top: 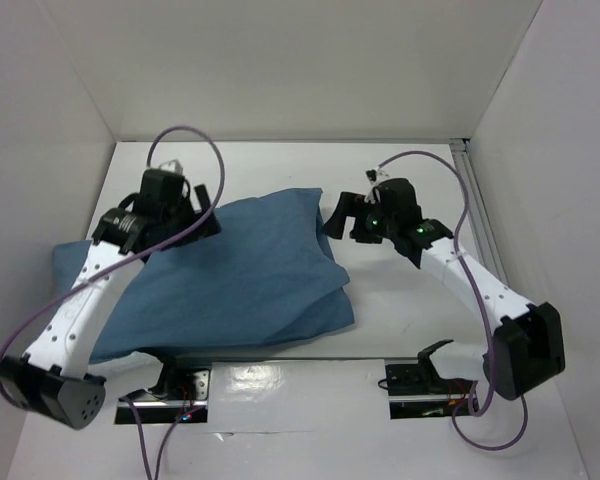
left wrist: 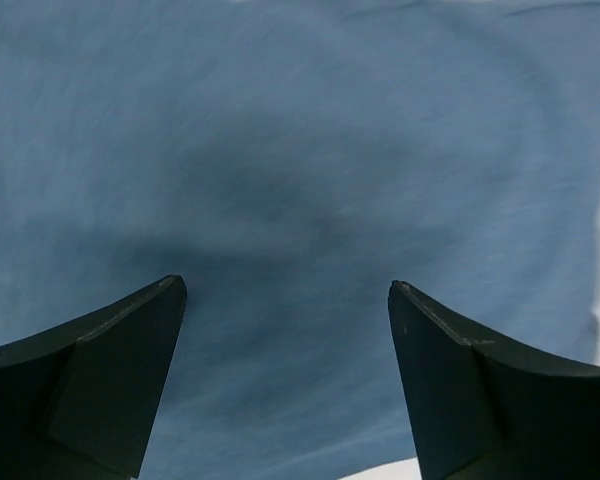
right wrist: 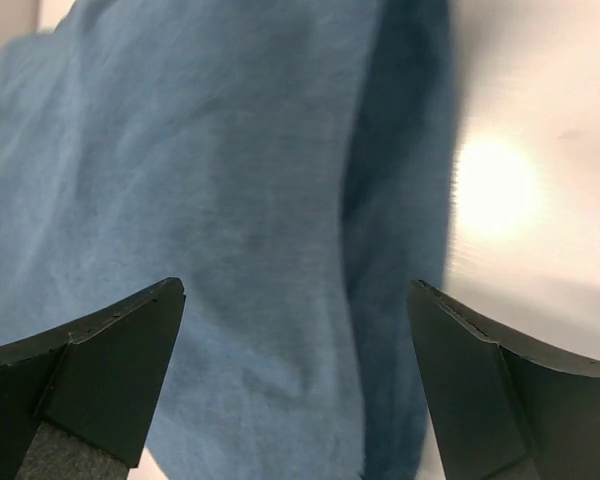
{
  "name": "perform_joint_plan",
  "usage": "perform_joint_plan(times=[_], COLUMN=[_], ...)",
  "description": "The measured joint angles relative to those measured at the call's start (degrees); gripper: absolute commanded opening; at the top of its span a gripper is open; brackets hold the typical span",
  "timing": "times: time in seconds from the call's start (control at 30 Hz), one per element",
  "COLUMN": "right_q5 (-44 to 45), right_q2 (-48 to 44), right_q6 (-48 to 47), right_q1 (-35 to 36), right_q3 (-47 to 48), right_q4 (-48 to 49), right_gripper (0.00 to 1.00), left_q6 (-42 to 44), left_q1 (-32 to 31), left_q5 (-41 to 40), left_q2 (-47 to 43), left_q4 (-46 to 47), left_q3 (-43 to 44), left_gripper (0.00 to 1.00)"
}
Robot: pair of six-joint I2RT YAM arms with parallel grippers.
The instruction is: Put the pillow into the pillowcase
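Dusty-blue pillowcase lay plump mid-table, toward left edge. Pillow unseen, judged inside. Left gripper and right gripper hung over cloth, jaws apart, empty. Insertion judged complete.

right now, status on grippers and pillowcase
Left gripper open, over pillowcase. Right gripper open at its right edge. Pillowcase plump, no white showing. No obstacle seen.

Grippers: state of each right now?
Left gripper: open, holding nothing, over the plump dusty-blue cloth pillowcase.
Right gripper: open, holding nothing.
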Motion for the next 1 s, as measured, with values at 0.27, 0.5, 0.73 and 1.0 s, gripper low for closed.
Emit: perform_joint_plan(times=[0.27,0.5,0.73,1.0], right_q5=[-13.33,-13.14,-3.93,3.96], right_q2=[15.82,17.68,0.66,-3.28], right_q6=[-0.24,1.4,1.4,-0.5], right_q1=[9.79,9.44,-4.04,-16.85], right_q3=[0.35,0.81,-1.49,-3.28], right_q4=[9.18,12.61,5.29,4.24], right_gripper=[0.67,0.0,0.0,0.0], left_q6=[-2.8,-1.4,-1.14,-1.03], left_q1=[4.7,3.52,-4.39,-10.54], left_q5=[1.44,9.44,18.16,21.24], left_q2=[-7.37,-1.75,12.7,28.17], left_q4=[2.86,11.54,19.82,24.76], left_q3=[-16.87,-18.12,-2.93,13.07], left_gripper=[0.0,0.0,0.0,0.0])
